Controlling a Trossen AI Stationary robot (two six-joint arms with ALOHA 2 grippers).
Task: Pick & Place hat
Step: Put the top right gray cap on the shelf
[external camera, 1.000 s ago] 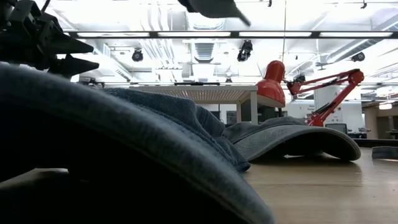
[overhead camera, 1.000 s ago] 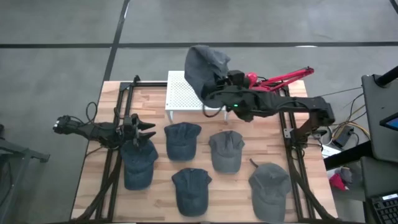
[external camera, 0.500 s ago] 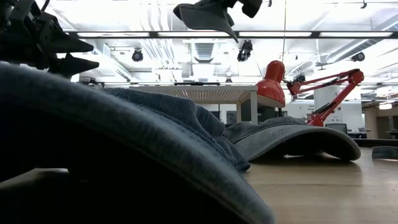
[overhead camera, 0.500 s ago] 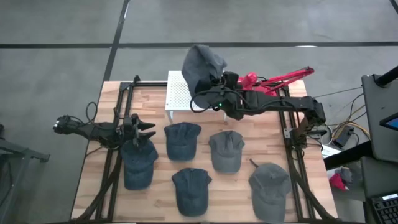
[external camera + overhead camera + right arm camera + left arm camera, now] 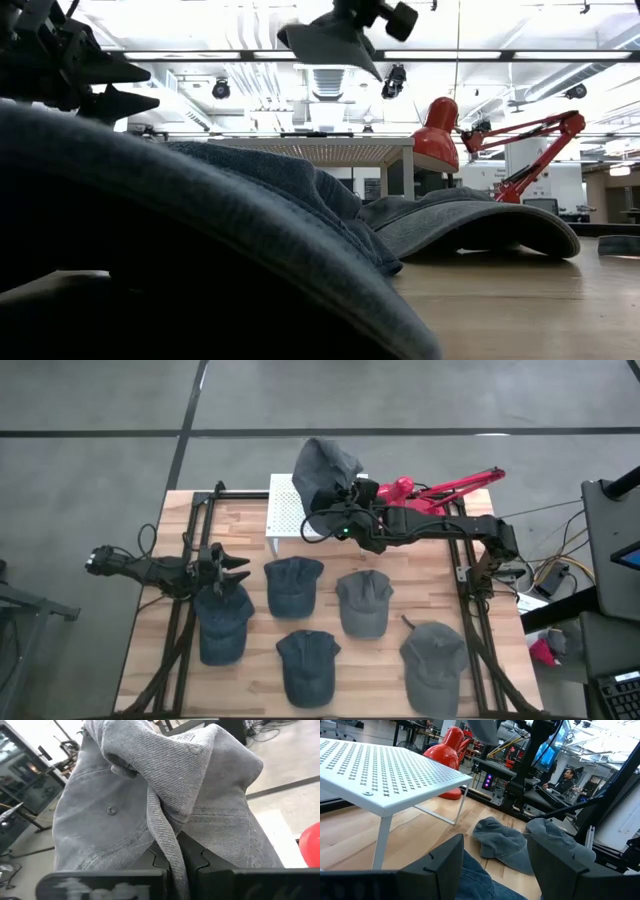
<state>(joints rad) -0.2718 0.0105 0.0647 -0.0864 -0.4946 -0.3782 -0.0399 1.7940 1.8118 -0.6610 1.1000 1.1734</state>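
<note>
The right claw (image 5: 335, 510) has carried the pinched hat (image 5: 322, 468) leftward over the rack (image 5: 290, 520).

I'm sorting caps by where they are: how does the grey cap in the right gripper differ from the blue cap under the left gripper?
The grey cap hangs crumpled in the air above the white perforated stand, pinched by the shut right gripper. The blue cap lies flat on the table, with the open left gripper over it, not gripping it. Colours differ: grey against blue. Both are soft fabric caps.

Crumpled grey hat (image 5: 165, 795) pinched in the right claw (image 5: 176, 857), fabric bunched between its dark fingers (image 5: 210, 872).
</note>
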